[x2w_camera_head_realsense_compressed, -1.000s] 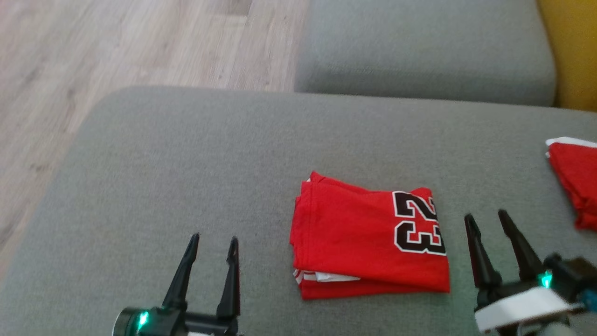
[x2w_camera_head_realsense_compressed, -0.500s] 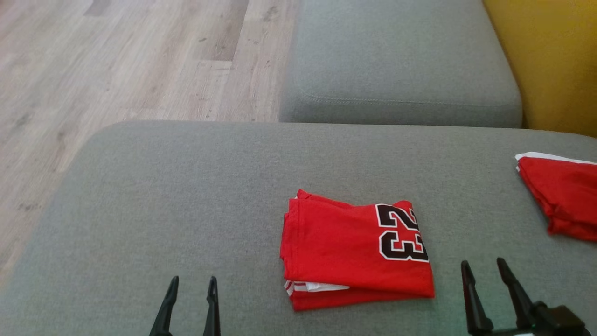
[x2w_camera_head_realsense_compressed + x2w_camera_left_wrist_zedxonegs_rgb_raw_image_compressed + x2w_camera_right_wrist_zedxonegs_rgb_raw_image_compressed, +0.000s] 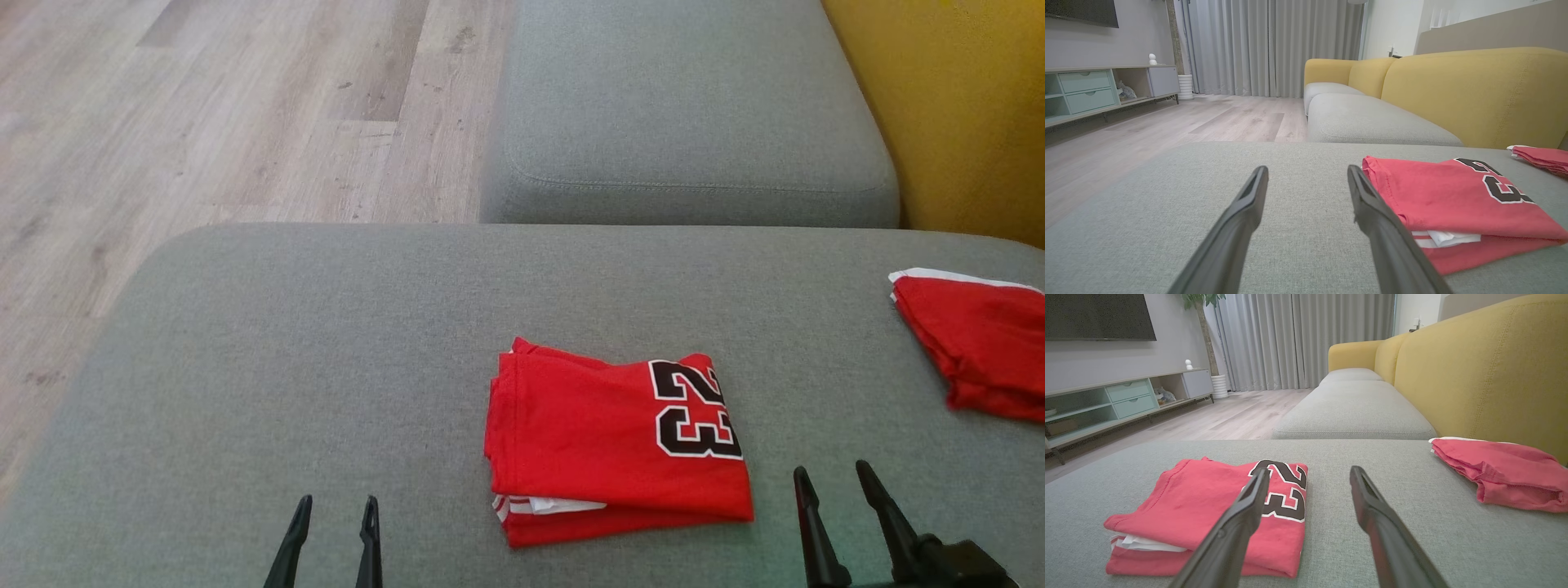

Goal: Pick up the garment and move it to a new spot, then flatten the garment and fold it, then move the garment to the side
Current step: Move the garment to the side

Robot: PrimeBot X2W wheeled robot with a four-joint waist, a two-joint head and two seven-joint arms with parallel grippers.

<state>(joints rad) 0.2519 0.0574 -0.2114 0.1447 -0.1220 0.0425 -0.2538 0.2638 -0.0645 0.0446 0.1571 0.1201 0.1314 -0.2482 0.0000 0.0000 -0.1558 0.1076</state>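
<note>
The garment (image 3: 604,445) is a red jersey with a black and white "23", folded into a neat rectangle on the grey cushion (image 3: 310,359). It also lies at the right in the left wrist view (image 3: 1453,204) and at the left in the right wrist view (image 3: 1208,514). My left gripper (image 3: 335,510) stands open near the cushion's front edge, to the left of the garment and apart from it. My right gripper (image 3: 833,482) stands open to the right of the garment, holding nothing.
A second red garment (image 3: 976,343) lies folded at the cushion's right edge, against the yellow sofa back (image 3: 955,106). Another grey seat cushion (image 3: 686,122) sits beyond. Wood floor (image 3: 204,114) lies off the left and far edges. A low TV cabinet (image 3: 1106,404) lines the left wall.
The head camera has tilted, so the whole picture has shifted down and left. Both grippers have drawn back toward the bottom edge, still open. The folded garment lies unmoved.
</note>
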